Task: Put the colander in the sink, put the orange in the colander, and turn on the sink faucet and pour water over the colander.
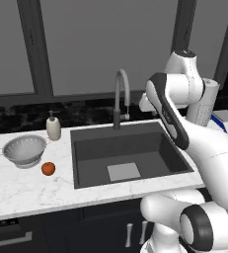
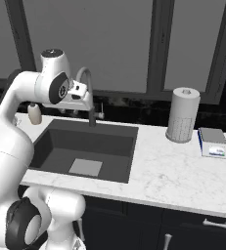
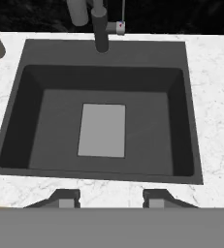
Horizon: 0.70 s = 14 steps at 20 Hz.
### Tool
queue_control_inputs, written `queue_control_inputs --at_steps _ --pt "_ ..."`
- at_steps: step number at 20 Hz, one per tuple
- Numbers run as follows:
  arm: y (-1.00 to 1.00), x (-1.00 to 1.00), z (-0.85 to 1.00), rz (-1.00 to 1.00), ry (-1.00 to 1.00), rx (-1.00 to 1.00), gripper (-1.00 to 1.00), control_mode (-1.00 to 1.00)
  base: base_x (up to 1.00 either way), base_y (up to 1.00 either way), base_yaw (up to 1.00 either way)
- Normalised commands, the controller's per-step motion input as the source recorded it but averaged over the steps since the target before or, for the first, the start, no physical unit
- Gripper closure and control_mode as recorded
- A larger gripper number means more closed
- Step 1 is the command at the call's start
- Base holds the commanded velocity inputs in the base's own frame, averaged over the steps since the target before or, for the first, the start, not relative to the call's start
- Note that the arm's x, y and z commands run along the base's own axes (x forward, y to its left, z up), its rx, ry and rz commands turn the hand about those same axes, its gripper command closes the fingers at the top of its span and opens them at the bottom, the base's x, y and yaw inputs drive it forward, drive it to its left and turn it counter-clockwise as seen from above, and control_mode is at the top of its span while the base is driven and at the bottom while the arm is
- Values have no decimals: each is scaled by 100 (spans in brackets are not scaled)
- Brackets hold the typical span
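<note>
In the left base view, the silver-grey perforated metal colander [image 1: 24,150] sits on the white marbled counter [image 1: 31,190], well to the left of the large dark grey rectangular sink [image 1: 86,170]. The small round orange-red orange [image 1: 48,168] lies just beside its near right edge. The risk is that a reach for the colander's rim nudges the orange and rolls it along the counter. The cream soap dispenser [image 1: 53,127] stands close behind and could be knocked over.

In the right base view, the hand hangs right beside the tall grey gooseneck faucet [image 2: 87,97]; a swing left could clip its spout.

In the hand view, the gripper [image 3: 110,198] looks down into the bare basin, its dark fingertips [image 3: 65,198] parted a moderate way with nothing between them. That gap may prove too narrow for a sure hold on the colander.
</note>
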Motion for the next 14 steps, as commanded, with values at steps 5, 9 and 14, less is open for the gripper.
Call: queue_control_inputs --at_steps 5,9,14 --pt "47 -6 0 0 -5 0 -100 -100 0 0 0" --pt "100 0 -3 0 0 0 -100 -100 0 0 0" --pt "94 -4 -14 0 0 0 -100 -100 0 0 0"
